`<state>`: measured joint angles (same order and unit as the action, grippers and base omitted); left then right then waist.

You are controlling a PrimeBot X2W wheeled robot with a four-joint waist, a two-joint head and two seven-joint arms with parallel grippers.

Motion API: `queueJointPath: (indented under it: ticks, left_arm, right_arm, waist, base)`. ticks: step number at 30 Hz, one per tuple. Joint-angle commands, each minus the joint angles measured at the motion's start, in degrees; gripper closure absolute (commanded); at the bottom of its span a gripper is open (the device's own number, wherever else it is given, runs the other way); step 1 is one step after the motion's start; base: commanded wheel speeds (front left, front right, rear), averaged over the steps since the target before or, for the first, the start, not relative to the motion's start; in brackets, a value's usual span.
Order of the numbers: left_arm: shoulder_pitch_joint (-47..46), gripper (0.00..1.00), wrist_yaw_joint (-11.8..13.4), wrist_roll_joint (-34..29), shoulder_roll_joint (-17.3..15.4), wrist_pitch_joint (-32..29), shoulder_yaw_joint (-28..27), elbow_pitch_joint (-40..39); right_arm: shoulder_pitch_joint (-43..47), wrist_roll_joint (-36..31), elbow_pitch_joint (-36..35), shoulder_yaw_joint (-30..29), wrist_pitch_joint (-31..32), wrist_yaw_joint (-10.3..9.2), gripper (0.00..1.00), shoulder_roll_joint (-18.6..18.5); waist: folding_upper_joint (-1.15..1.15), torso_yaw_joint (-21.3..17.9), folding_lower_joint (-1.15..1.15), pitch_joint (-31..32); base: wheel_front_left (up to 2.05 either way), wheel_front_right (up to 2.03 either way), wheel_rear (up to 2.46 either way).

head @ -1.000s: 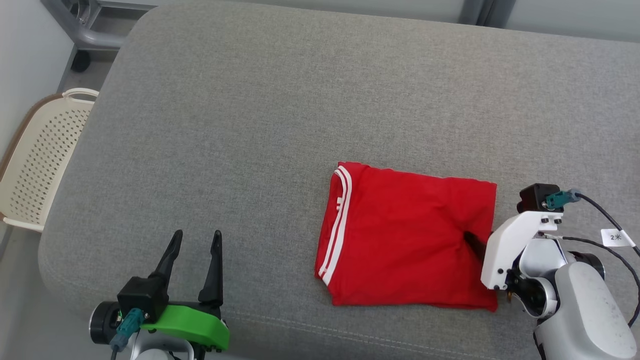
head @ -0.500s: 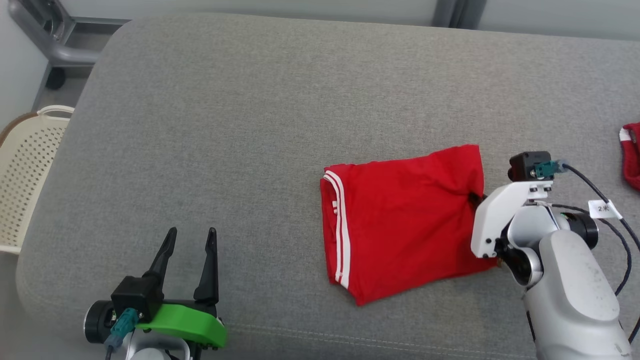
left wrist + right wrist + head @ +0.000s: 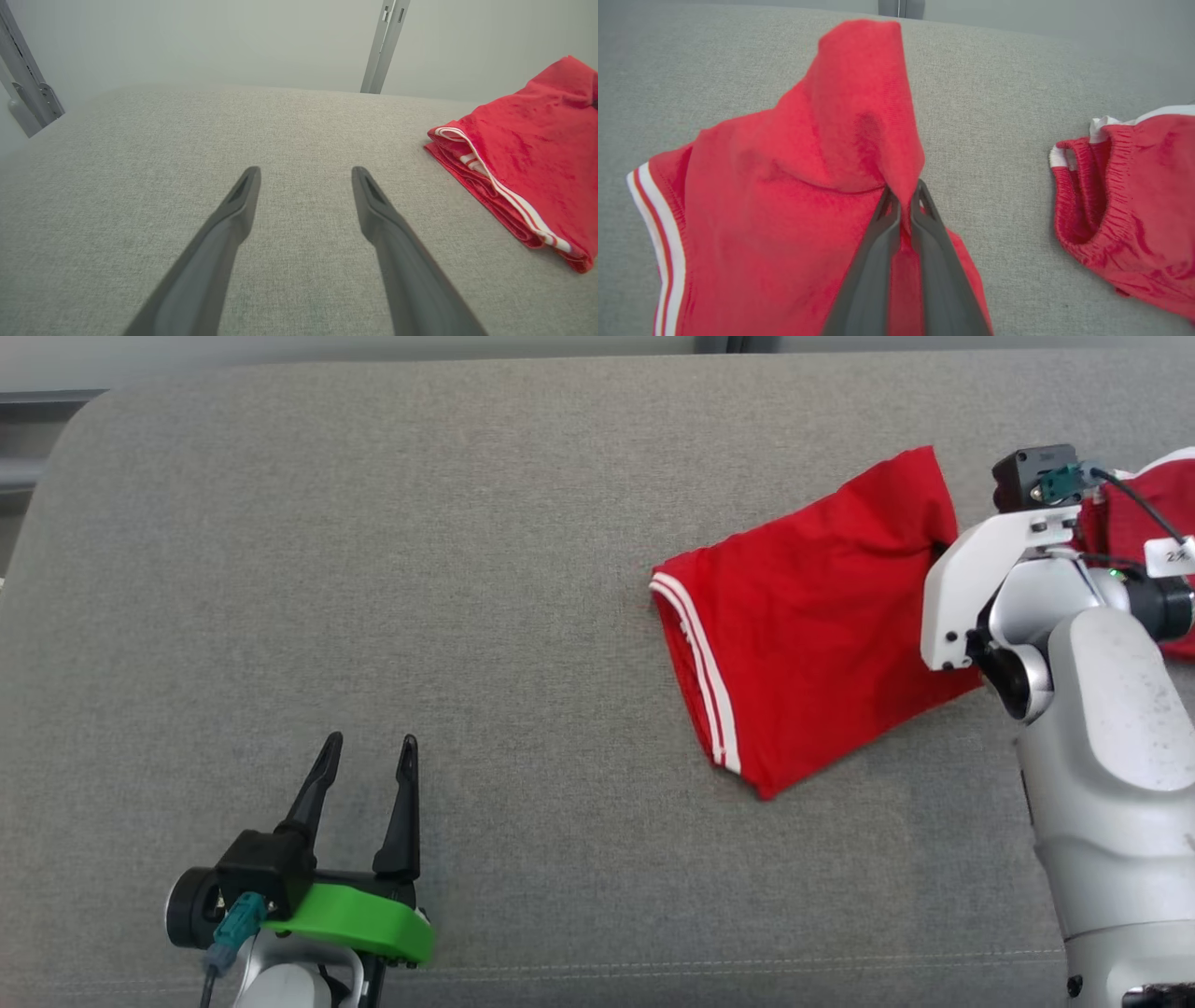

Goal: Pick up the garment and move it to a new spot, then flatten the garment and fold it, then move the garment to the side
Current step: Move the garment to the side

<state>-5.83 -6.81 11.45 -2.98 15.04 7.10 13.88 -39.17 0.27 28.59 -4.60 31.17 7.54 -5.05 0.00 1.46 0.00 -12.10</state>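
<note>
While the head view looks down on the grey cushion (image 3: 373, 523), the left pincer (image 3: 370, 747) sits at about 7 o'clock. Both its dark fingers are spread wide with nothing between them, hanging over bare fabric. Up around 2 o'clock is the garment (image 3: 803, 616), red shorts with white stripes along one edge, lying tilted and a bit rumpled on the cushion. The right pincer (image 3: 937, 551) meets its 3 o'clock edge, but the white wrist bracket (image 3: 971, 569) covers most of the fingers, so you can't really read the grip from this angle. A second red piece (image 3: 1153, 485) peeks in at the far 3 o'clock edge, behind the arm's cable.

Left wrist view is the same story: fingers wide apart, touching nothing, just grey cushion under them. The garment is off at 3 o'clock, well apart from the fingers, with its striped edge nearest the camera.

Right wrist view is the useful one. The two fingers are pinched nearly together, with a fold of the red cloth clamped between the tips. From there the cloth stands up in a peak toward 12 o'clock and drapes down to 8 o'clock, where the white stripes show. The second red piece, with its elastic waistband, lies at 3 o'clock, with a strip of grey cushion between it and the garment.
</note>
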Motion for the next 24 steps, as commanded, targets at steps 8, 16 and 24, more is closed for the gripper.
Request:
queueJointPath:
  ticks: [8,16,24]
  left_arm:
    - [-2.3,0.00,-0.3,-1.7,-0.9,0.1,-0.3,-1.6]
    - [-3.6,0.00,-0.5,-2.4,-2.4,0.1,-0.1,-1.8]
    - [-4.2,0.00,-0.6,-2.4,-3.3,0.1,0.5,-1.5]
  right_arm:
    - [-7.3,0.8,3.1,-0.6,-0.5,-0.10,1.00,-5.2]
    - [-13.0,0.8,2.8,-3.4,2.6,-0.10,1.00,-6.6]
    - [-14.4,-0.4,-1.8,-6.8,6.5,-0.10,1.00,-10.4]
  waist:
    - [0.00,-4.8,0.00,-4.4]
    - [0.00,-7.8,0.00,-7.2]
    - [0.00,-8.5,0.00,-7.8]
  base:
    - [0.00,0.00,0.00]
    - [0.00,0.00,0.00]
    - [0.00,0.00,0.00]
